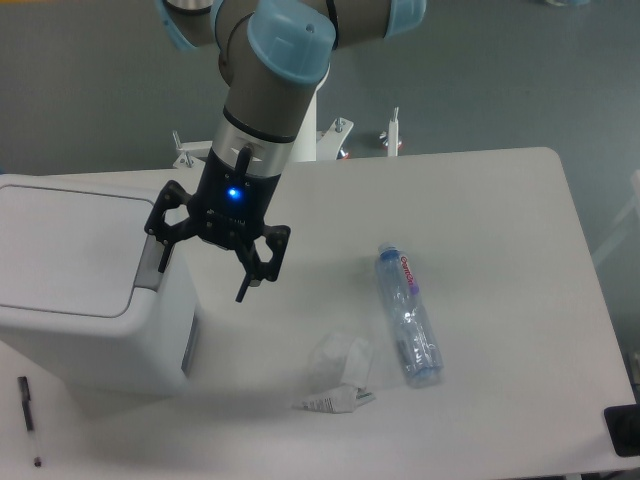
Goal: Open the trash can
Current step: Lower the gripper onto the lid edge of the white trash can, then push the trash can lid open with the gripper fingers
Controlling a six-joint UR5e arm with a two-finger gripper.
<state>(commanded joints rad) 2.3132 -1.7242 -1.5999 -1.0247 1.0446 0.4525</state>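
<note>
The trash can is a large white boxy bin at the left of the table, its flat lid down. Its grey latch tab sits at the lid's right edge. My gripper hangs just right of that tab, open, with nothing between its fingers. The left fingertip is over or touching the tab; the right fingertip is over the bare tabletop beside the bin.
A clear plastic bottle lies on its side at mid-right. A crumpled white wrapper lies near the front. A black pen rests in front of the bin. The table's white surface reaches right.
</note>
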